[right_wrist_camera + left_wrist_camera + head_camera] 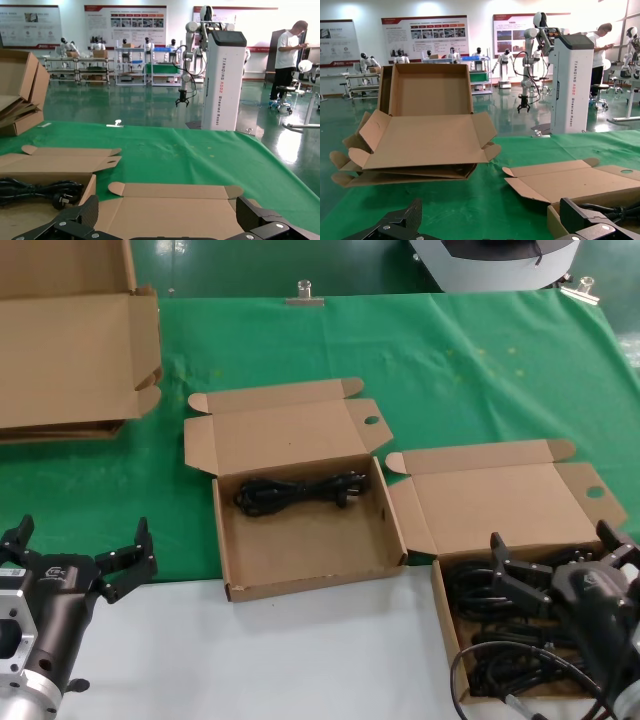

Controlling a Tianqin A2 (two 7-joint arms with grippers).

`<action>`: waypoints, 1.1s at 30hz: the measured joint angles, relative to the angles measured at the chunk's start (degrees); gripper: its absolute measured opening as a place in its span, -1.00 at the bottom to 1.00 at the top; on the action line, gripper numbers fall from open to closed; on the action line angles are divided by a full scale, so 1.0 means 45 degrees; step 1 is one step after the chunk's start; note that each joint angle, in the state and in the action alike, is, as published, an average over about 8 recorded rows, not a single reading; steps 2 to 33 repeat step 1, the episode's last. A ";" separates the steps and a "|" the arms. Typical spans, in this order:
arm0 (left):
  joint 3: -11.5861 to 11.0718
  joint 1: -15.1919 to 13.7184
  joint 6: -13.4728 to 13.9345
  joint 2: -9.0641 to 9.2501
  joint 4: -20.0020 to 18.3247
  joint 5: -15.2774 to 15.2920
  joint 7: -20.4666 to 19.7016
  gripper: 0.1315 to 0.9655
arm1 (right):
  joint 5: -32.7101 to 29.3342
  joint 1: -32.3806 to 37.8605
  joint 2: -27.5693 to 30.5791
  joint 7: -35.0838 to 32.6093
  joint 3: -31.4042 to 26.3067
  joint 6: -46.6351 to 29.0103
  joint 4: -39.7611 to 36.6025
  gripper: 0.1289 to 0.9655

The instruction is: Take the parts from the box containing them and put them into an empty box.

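Cardboard box (pixel 560 540) rim, right gripper (pixel 555 570) over cords (pixel 480 590)

A green cloth (pixel 470 370) covers the far part of the table, ahead of both grippers, and gives way to a bare white surface (pixel 300 660) nearer in, between them. Well ahead of the left gripper, towards its outer side, lies a stack of open cardboard boxes (pixel 65 355), with an open carton standing up behind it (pixel 431 89). Two metal clips pinch the cloth's far edge: one (pixel 304 293) far ahead, between the grippers, the other (pixel 581 288) far ahead of the right gripper. Beyond the table stands a white machine cabinet (pixel 223 80) with a robot arm beside it, posters (pixel 425 34) line the back wall, and a man in a white shirt (pixel 289 60) stands off to the side.
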 joint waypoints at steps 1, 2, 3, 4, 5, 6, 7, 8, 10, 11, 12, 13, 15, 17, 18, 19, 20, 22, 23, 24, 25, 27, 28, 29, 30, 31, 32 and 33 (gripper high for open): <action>0.0000 0.0000 0.0000 0.0000 0.0000 0.0000 0.0000 1.00 | 0.0000 0.0000 0.0000 0.0000 0.0000 0.0000 0.0000 1.00; 0.0000 0.0000 0.0000 0.0000 0.0000 0.0000 0.0000 1.00 | 0.0000 0.0000 0.0000 0.0000 0.0000 0.0000 0.0000 1.00; 0.0000 0.0000 0.0000 0.0000 0.0000 0.0000 0.0000 1.00 | 0.0000 0.0000 0.0000 0.0000 0.0000 0.0000 0.0000 1.00; 0.0000 0.0000 0.0000 0.0000 0.0000 0.0000 0.0000 1.00 | 0.0000 0.0000 0.0000 0.0000 0.0000 0.0000 0.0000 1.00; 0.0000 0.0000 0.0000 0.0000 0.0000 0.0000 0.0000 1.00 | 0.0000 0.0000 0.0000 0.0000 0.0000 0.0000 0.0000 1.00; 0.0000 0.0000 0.0000 0.0000 0.0000 0.0000 0.0000 1.00 | 0.0000 0.0000 0.0000 0.0000 0.0000 0.0000 0.0000 1.00; 0.0000 0.0000 0.0000 0.0000 0.0000 0.0000 0.0000 1.00 | 0.0000 0.0000 0.0000 0.0000 0.0000 0.0000 0.0000 1.00; 0.0000 0.0000 0.0000 0.0000 0.0000 0.0000 0.0000 1.00 | 0.0000 0.0000 0.0000 0.0000 0.0000 0.0000 0.0000 1.00; 0.0000 0.0000 0.0000 0.0000 0.0000 0.0000 0.0000 1.00 | 0.0000 0.0000 0.0000 0.0000 0.0000 0.0000 0.0000 1.00; 0.0000 0.0000 0.0000 0.0000 0.0000 0.0000 0.0000 1.00 | 0.0000 0.0000 0.0000 0.0000 0.0000 0.0000 0.0000 1.00; 0.0000 0.0000 0.0000 0.0000 0.0000 0.0000 0.0000 1.00 | 0.0000 0.0000 0.0000 0.0000 0.0000 0.0000 0.0000 1.00; 0.0000 0.0000 0.0000 0.0000 0.0000 0.0000 0.0000 1.00 | 0.0000 0.0000 0.0000 0.0000 0.0000 0.0000 0.0000 1.00; 0.0000 0.0000 0.0000 0.0000 0.0000 0.0000 0.0000 1.00 | 0.0000 0.0000 0.0000 0.0000 0.0000 0.0000 0.0000 1.00; 0.0000 0.0000 0.0000 0.0000 0.0000 0.0000 0.0000 1.00 | 0.0000 0.0000 0.0000 0.0000 0.0000 0.0000 0.0000 1.00; 0.0000 0.0000 0.0000 0.0000 0.0000 0.0000 0.0000 1.00 | 0.0000 0.0000 0.0000 0.0000 0.0000 0.0000 0.0000 1.00; 0.0000 0.0000 0.0000 0.0000 0.0000 0.0000 0.0000 1.00 | 0.0000 0.0000 0.0000 0.0000 0.0000 0.0000 0.0000 1.00; 0.0000 0.0000 0.0000 0.0000 0.0000 0.0000 0.0000 1.00 | 0.0000 0.0000 0.0000 0.0000 0.0000 0.0000 0.0000 1.00; 0.0000 0.0000 0.0000 0.0000 0.0000 0.0000 0.0000 1.00 | 0.0000 0.0000 0.0000 0.0000 0.0000 0.0000 0.0000 1.00; 0.0000 0.0000 0.0000 0.0000 0.0000 0.0000 0.0000 1.00 | 0.0000 0.0000 0.0000 0.0000 0.0000 0.0000 0.0000 1.00; 0.0000 0.0000 0.0000 0.0000 0.0000 0.0000 0.0000 1.00 | 0.0000 0.0000 0.0000 0.0000 0.0000 0.0000 0.0000 1.00; 0.0000 0.0000 0.0000 0.0000 0.0000 0.0000 0.0000 1.00 | 0.0000 0.0000 0.0000 0.0000 0.0000 0.0000 0.0000 1.00; 0.0000 0.0000 0.0000 0.0000 0.0000 0.0000 0.0000 1.00 | 0.0000 0.0000 0.0000 0.0000 0.0000 0.0000 0.0000 1.00; 0.0000 0.0000 0.0000 0.0000 0.0000 0.0000 0.0000 1.00 | 0.0000 0.0000 0.0000 0.0000 0.0000 0.0000 0.0000 1.00; 0.0000 0.0000 0.0000 0.0000 0.0000 0.0000 0.0000 1.00 | 0.0000 0.0000 0.0000 0.0000 0.0000 0.0000 0.0000 1.00; 0.0000 0.0000 0.0000 0.0000 0.0000 0.0000 0.0000 1.00 | 0.0000 0.0000 0.0000 0.0000 0.0000 0.0000 0.0000 1.00; 0.0000 0.0000 0.0000 0.0000 0.0000 0.0000 0.0000 1.00 | 0.0000 0.0000 0.0000 0.0000 0.0000 0.0000 0.0000 1.00; 0.0000 0.0000 0.0000 0.0000 0.0000 0.0000 0.0000 1.00 | 0.0000 0.0000 0.0000 0.0000 0.0000 0.0000 0.0000 1.00; 0.0000 0.0000 0.0000 0.0000 0.0000 0.0000 0.0000 1.00 | 0.0000 0.0000 0.0000 0.0000 0.0000 0.0000 0.0000 1.00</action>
